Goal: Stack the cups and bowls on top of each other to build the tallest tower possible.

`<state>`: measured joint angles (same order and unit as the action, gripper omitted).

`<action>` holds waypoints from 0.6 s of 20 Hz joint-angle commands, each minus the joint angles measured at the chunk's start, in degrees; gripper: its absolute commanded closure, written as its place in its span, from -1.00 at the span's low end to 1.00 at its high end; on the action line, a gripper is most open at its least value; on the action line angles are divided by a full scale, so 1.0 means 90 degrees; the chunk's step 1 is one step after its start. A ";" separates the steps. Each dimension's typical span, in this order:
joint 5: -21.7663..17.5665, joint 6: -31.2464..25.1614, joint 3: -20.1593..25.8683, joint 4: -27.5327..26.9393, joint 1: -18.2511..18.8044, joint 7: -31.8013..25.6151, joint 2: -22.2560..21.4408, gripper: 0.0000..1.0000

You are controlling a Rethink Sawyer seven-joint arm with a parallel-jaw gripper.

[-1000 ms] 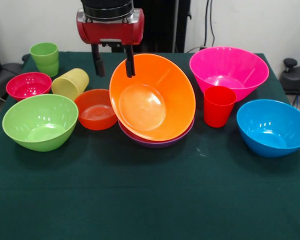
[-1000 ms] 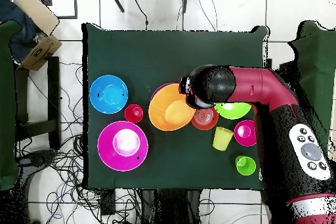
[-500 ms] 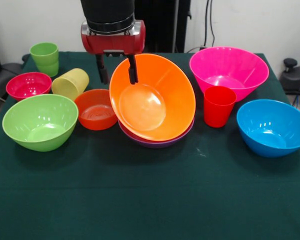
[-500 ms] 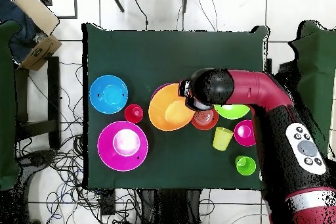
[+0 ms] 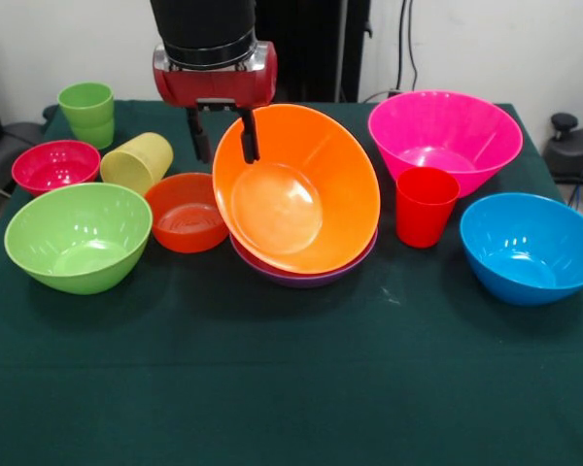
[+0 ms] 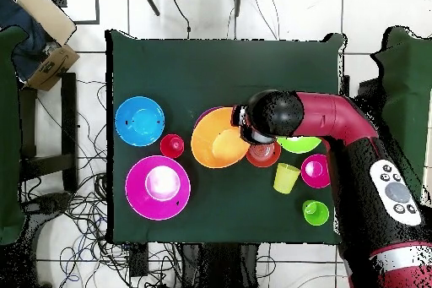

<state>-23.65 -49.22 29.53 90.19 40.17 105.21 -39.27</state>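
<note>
Now the gripper (image 5: 222, 136) straddles the orange bowl (image 5: 296, 189)'s upper rim, fingers spread, unclenched; the bowl leans tilted in the purple bowl (image 5: 306, 274) at mid-table. Judgement: it should close its fingers on that rim to grip the bowl. Compared with half a second back, it's lowered slightly and shifted left.

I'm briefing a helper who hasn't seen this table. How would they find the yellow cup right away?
Start at the big tilted orange bowl mid-table, then go past the small red-orange bowl beside it. The pale yellow cup is just behind that, the only cup lying on its side; the green cup and red cup stand upright.
</note>
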 commanded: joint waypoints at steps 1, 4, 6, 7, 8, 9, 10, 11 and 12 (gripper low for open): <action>-0.0549 0.0160 -0.0181 0.0330 -0.0031 -0.0564 0.0266 1.00; -0.0617 0.0081 -0.0197 0.0319 -0.0047 -0.0655 0.0231 1.00; -0.0536 0.0002 -0.0259 0.0248 -0.0055 -0.0508 0.0237 1.00; -0.0621 -0.0106 -0.0125 0.0235 0.0018 -0.0937 0.0232 1.00; -0.0618 -0.0120 -0.0095 0.0257 0.0049 -0.1011 0.0217 1.00; -0.0615 -0.0133 -0.0065 0.0278 0.0081 -0.1084 0.0202 1.00; -0.0539 -0.0093 -0.0120 0.0295 0.0063 -0.0866 0.0189 1.00; -0.0487 -0.0066 -0.0137 0.0310 0.0083 -0.0769 0.0193 1.00; -0.0483 -0.0057 -0.0119 0.0326 0.0092 -0.0787 0.0194 1.00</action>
<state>-23.65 -49.22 29.38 90.30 40.70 105.21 -39.34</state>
